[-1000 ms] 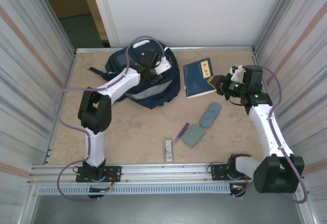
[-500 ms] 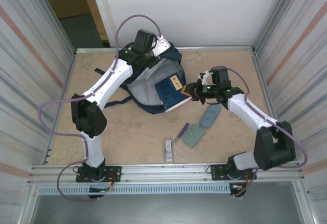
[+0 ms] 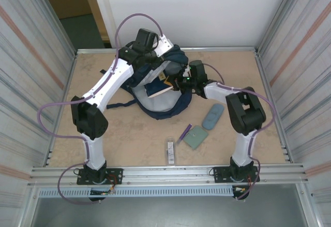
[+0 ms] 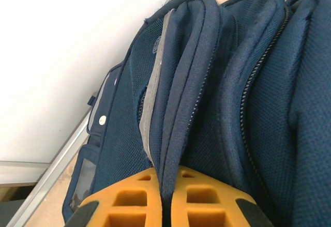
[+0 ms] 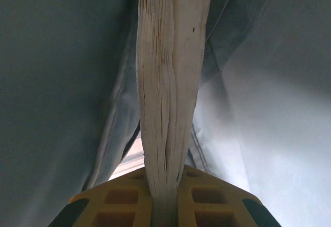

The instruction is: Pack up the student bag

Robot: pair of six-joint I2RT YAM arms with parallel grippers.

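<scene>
My left claw (image 4: 168, 198) is clamped tight on the rim of the bag (image 3: 168, 108), which sits at the back of the counter (image 3: 103, 129) by the wall. Meanwhile my right claw (image 5: 165, 193) pinches the book (image 5: 168, 82) by its pages, down inside the grey lining.

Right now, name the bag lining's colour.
Pale grey lining; shows best in the top external view.

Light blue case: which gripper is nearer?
Right. The right gripper, holding the book in the student bag, is up-left of the case; the left gripper pinches the bag's far rim.
</scene>
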